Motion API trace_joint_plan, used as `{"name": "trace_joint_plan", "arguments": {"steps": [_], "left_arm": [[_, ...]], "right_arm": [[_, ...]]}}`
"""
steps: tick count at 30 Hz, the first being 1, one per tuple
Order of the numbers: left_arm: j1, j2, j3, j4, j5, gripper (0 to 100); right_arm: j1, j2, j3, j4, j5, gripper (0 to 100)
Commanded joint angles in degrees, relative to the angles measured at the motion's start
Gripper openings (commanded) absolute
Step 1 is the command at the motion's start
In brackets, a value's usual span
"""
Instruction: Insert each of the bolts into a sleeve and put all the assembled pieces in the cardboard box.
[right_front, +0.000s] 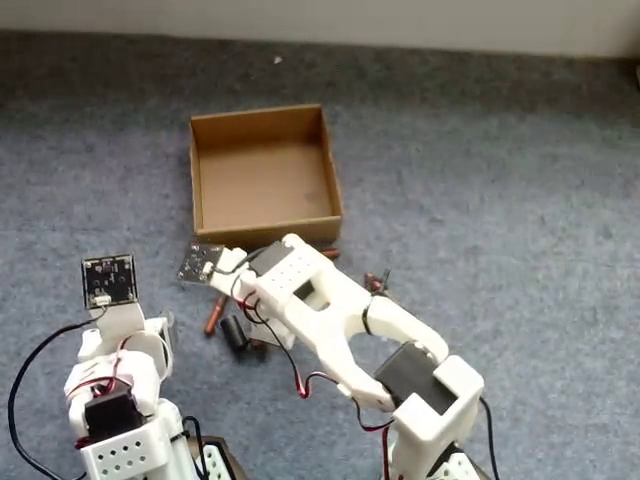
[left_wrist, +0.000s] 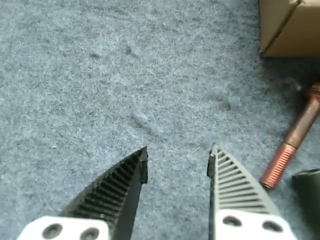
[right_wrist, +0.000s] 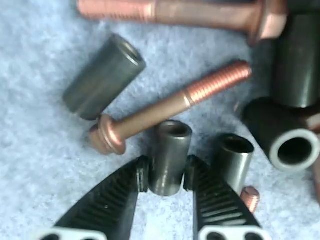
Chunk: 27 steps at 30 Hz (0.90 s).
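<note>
Right tool (right_wrist: 166, 172) is closing on a sleeve (right_wrist: 171, 145), with a bolt (right_wrist: 165, 112) laid just ahead of it and another sleeve (right_wrist: 234, 160) beside it; left tool (left_wrist: 177, 160) is held with jaws apart over bare worktop (left_wrist: 100, 75), second bolt (left_wrist: 297, 135) just beside it, cardboard box (left_wrist: 285, 25) farther ahead.

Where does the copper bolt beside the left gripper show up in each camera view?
High view: the copper bolt lies on the carpet just before the cardboard box's left front corner.
Left wrist view: between the box corner and a dark sleeve, threads toward the open left gripper.
Right wrist view: several bolts lie there; cannot tell which is it.
Shared landmark: the box corner.
</note>
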Motion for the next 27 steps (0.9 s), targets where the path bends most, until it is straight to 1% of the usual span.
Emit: {"name": "trace_joint_plan", "arguments": {"steps": [1,4,7,9,12,14,18,20,24,27], "left_arm": [[-0.31,-0.48,-0.4,-0.97,-0.44,22],[-0.31,-0.48,-0.4,-1.41,-0.44,22],[-0.22,-0.48,0.48,-4.13,-0.44,22],[0.4,-0.48,1.8,-6.42,-0.44,22],[1.19,-0.48,1.89,-6.59,-0.44,22],[1.19,-0.48,1.89,-6.59,-0.44,22],[1.19,-0.48,1.89,-6.59,-0.44,22],[1.19,-0.48,1.8,-6.59,-0.44,22],[1.19,-0.4,-0.13,-6.51,-0.44,22],[1.19,-0.4,-2.68,-4.57,-0.44,22]], "right_arm": [[-0.66,-0.84,-0.04,-2.15,0.18,10.9],[-0.66,-0.92,-0.04,-2.15,0.18,9.2],[-0.66,-1.27,-0.48,-1.89,0.18,0.6],[-0.57,-1.71,-0.57,-0.04,0.09,0.8],[0.92,-5.23,-0.57,4.62,0.0,0.5],[2.77,-10.15,-0.48,6.9,-0.18,0.5],[6.37,-22.02,-0.13,8.57,-5.1,0.5],[7.87,-27.3,0.22,11.56,-6.77,0.5],[11.65,-37.58,4.88,15.96,-7.74,0.5],[15.87,-45.23,12.0,16.04,-8.53,0.5]]}}
